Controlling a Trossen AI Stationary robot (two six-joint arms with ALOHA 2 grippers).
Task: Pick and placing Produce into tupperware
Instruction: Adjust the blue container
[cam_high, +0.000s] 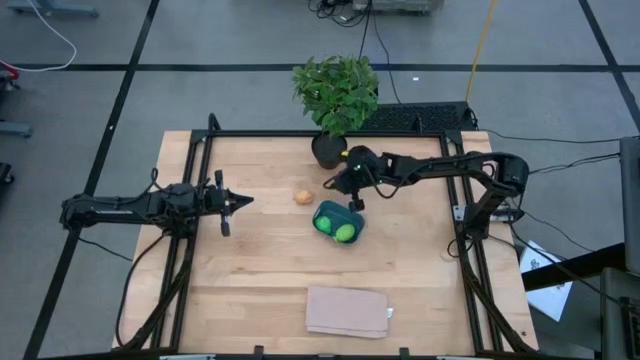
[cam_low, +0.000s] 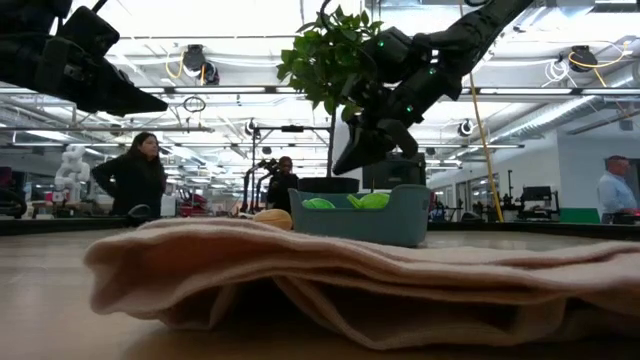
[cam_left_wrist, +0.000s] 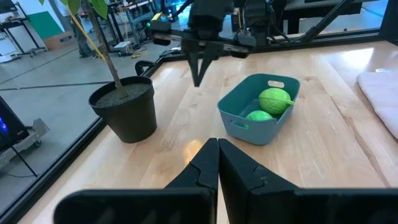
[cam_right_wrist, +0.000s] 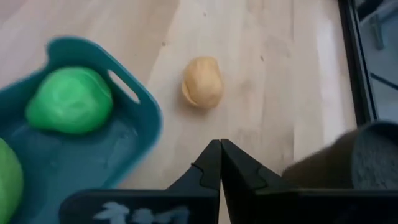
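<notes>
The teal tupperware (cam_high: 338, 222) sits mid-table with two green pieces of produce (cam_high: 344, 232) inside; they also show in the left wrist view (cam_left_wrist: 275, 99) and the right wrist view (cam_right_wrist: 69, 99). The orange-tan piece (cam_high: 303, 197) lies on the bare wood just left of the container, and the right wrist view shows it too (cam_right_wrist: 202, 82). My right gripper (cam_high: 354, 200) is shut and empty, hovering above the container's far edge, tips slanting down (cam_low: 362, 152) and to the left. My left gripper (cam_high: 240, 202) is shut, held above the table left of the orange-tan piece.
A potted plant (cam_high: 328, 150) stands near the table's far edge, just beyond my right gripper, and its pot shows in the left wrist view (cam_left_wrist: 124, 109). A folded tan pad (cam_high: 347, 311) lies near the near edge. People stand in the room behind the table (cam_low: 135, 175).
</notes>
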